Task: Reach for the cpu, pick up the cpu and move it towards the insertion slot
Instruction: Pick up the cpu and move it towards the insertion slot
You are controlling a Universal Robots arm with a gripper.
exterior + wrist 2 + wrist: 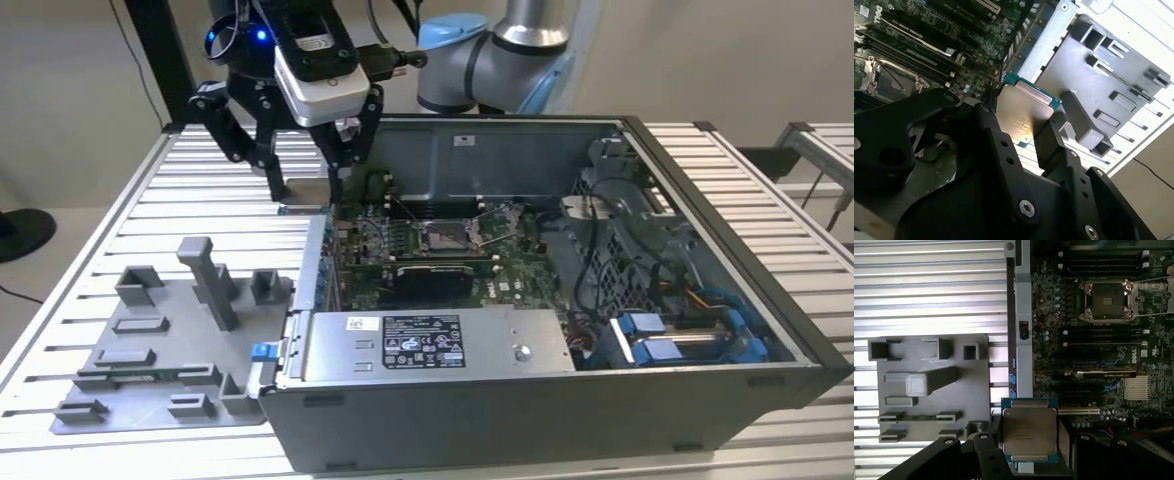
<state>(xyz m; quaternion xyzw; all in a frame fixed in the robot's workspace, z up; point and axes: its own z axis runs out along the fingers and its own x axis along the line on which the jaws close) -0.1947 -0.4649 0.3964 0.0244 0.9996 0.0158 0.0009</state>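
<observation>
The cpu (1029, 430) is a flat square chip with a pale metal top and a green rim. My gripper (1026, 442) is shut on it, one black finger on each side. In the second wrist view the cpu (1021, 112) sits tilted between the fingers (1046, 142) of the gripper (1016, 130). In the exterior view the gripper (310, 188) hangs above the open computer case's wall at the exterior view's left. The insertion slot (445, 237), a square metal-framed socket on the green motherboard, lies inside the case, apart from the gripper. It also appears in both wrist views (1106, 300) (876, 75).
A grey tray (147, 350) with upright blocks lies on the slatted table outside the case, also seen in both wrist views (929, 380) (1104, 80). The case wall (1021, 315) separates the tray from the motherboard. A power supply (427, 345) and cables fill the case's near side.
</observation>
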